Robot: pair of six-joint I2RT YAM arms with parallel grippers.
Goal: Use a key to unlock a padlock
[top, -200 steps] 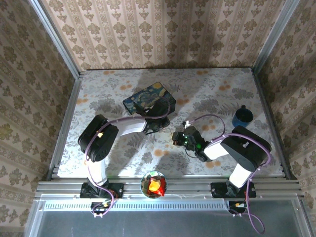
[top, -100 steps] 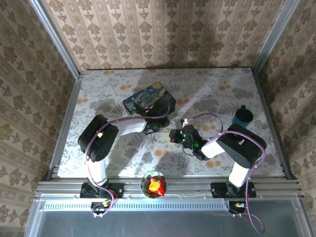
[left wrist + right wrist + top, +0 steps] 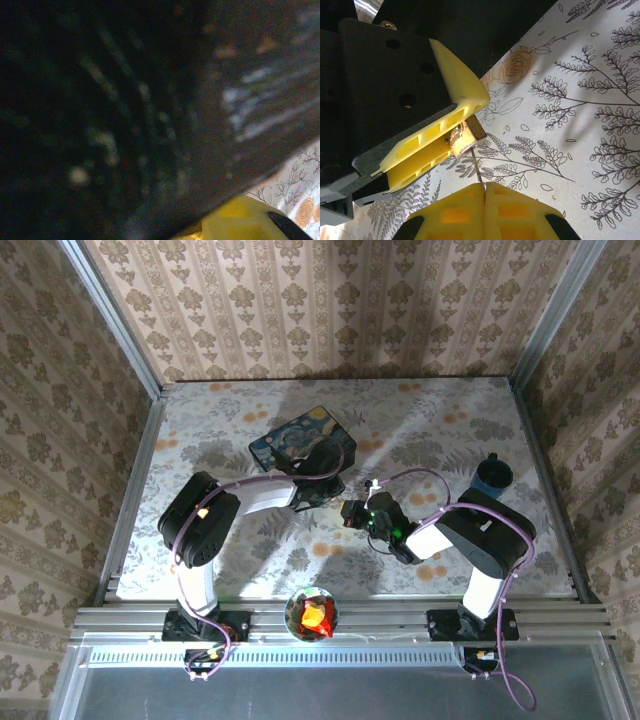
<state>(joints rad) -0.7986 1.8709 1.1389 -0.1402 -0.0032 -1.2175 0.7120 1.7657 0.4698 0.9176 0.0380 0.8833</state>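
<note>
Your left gripper (image 3: 462, 125) clamps the padlock (image 3: 469, 135) near the table's (image 3: 580, 100) middle, with its forearm reaching right. Your right gripper (image 3: 484, 187) reaches left, fingers pressed together on the key (image 3: 477, 172), whose tip touches the padlock.

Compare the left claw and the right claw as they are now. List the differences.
The left claw has its fingers apart around the brass padlock; the right claw has its fingers pressed flush together.
The left claw holds a blocky thing; the right claw pinches only a thin metal sliver, likely the key, reaching up to the padlock.
Both have yellow fingers and meet at the padlock.
</note>
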